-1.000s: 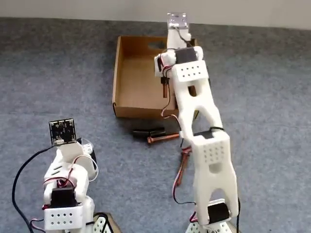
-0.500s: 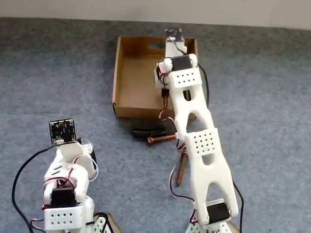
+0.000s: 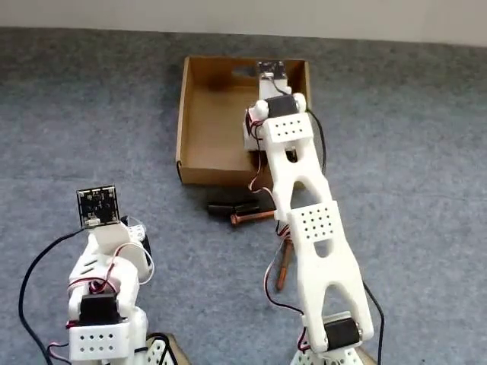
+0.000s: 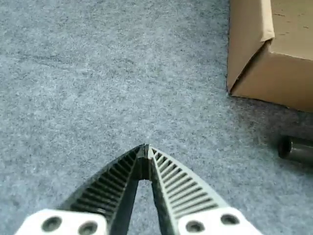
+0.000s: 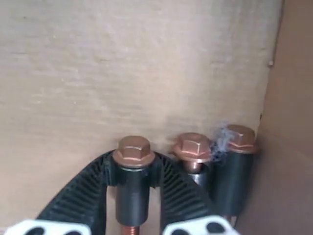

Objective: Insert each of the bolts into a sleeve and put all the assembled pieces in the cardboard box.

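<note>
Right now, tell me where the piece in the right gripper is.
In the right wrist view, the bolt-and-sleeve piece is held in the right gripper inside the cardboard box, beside two other assembled pieces near a box wall.

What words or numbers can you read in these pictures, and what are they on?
No text can be read.
The cardboard box: plain, no print.
The sleeved bolt in the right gripper: no marks I can make out.
The circuit board on the left arm: markings too small.
</note>
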Robot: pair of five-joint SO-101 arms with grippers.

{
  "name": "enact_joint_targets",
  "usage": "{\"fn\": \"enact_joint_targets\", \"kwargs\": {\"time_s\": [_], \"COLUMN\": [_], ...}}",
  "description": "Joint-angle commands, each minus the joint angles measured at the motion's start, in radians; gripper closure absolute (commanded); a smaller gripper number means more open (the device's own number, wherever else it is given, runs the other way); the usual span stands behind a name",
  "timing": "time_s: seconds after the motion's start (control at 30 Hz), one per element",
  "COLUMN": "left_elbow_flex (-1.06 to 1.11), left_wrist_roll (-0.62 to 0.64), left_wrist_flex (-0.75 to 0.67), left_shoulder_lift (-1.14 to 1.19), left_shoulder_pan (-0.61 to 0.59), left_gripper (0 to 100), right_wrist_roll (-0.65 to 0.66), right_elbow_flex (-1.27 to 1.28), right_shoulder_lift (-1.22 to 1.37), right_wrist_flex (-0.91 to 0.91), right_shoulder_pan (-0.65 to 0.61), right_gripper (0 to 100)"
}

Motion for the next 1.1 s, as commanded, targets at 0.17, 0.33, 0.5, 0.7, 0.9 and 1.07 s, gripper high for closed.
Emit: {"fn": "enact_joint_targets", "kwargs": {"time_s": [0.17,0.33,0.5,0.7,0.9,1.07], "left_elbow_flex": [0.016,0.016,0.016,0.016,0.016,0.016], "left_wrist_roll": [-0.011,-0.011,-0.011,-0.011,-0.011,-0.011], "left_wrist_flex": [0.002,0.002,0.002,0.002,0.002,0.002], "left_shoulder_lift": [-0.013,-0.013,-0.013,-0.013,-0.013,-0.013], "left_shoulder_pan": [0.015,0.015,0.015,0.015,0.015,0.015], "left_gripper": [99,99,99,99,99,99], "right_wrist_roll": [-0.006,-0.008,-0.008,-0.008,-0.006,-0.005], "right_elbow_flex": [-0.036,-0.041,-0.119,-0.318,-0.249,-0.257], "right_shoulder_lift": [-0.015,-0.019,-0.038,-0.096,-0.096,-0.088], "right_wrist_flex": [0.005,0.005,0.041,0.136,0.153,0.153], "right_shoulder_pan": [0.013,0.013,0.013,0.008,-0.025,-0.048], "right_gripper": [97.4,84.8,86.9,87.2,94.8,98.9]}}
